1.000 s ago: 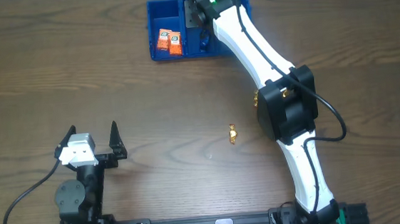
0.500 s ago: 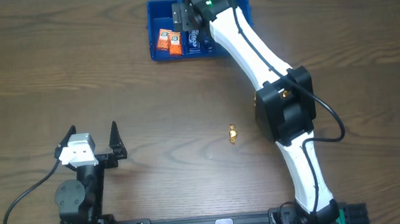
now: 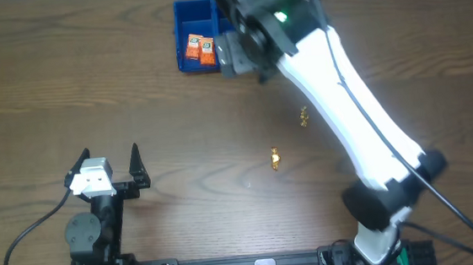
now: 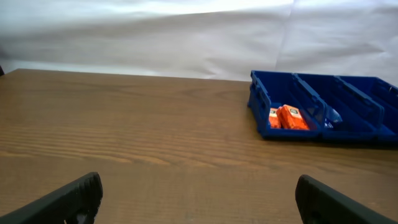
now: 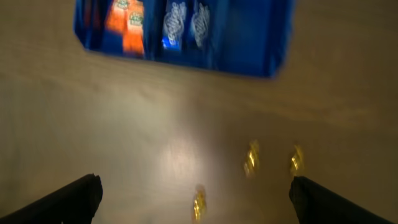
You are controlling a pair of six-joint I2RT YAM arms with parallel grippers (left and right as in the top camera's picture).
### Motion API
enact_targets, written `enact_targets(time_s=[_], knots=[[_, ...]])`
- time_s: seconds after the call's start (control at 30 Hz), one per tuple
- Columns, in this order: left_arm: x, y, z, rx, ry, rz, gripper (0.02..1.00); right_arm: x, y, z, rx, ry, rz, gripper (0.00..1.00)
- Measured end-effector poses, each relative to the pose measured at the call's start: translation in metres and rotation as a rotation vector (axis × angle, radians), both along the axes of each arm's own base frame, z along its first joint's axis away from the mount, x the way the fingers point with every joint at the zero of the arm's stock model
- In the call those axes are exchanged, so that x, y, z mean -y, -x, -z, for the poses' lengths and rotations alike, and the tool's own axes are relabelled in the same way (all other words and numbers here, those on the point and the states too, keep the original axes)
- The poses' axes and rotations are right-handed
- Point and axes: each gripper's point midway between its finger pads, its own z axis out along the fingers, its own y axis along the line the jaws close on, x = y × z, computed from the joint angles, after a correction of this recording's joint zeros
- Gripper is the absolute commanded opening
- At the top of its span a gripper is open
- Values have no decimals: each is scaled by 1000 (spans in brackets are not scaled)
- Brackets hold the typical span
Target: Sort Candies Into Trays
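Candies in gold wrappers lie loose near blue tray.

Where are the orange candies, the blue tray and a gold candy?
orange candies (image 3: 199, 50), top view, middle of the pair.
blue tray (image 3: 196, 17), top view, bare floor of the orange candies' compartment.
gold candy (image 3: 275, 156), top view, its middle.

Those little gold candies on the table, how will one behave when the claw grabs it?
Each gold candy looks tiny beside the blue tray, so probably light. Its shiny wrapper may slip or crinkle when pinched. Loose on the smooth table, it would likely skid if nudged.
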Motion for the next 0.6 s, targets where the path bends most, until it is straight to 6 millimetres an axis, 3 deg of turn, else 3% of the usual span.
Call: enact_targets(time_s=[0.1,0.37,0.6], knots=[[0,0,0,0,0,0,998,13,26,5,-48,21,25,1000],[0,0,0,0,0,0,998,28,77,110,-227,33,40,1000],[0,0,0,-1,0,0,998,29,114,175,-297,-21,50,1000]])
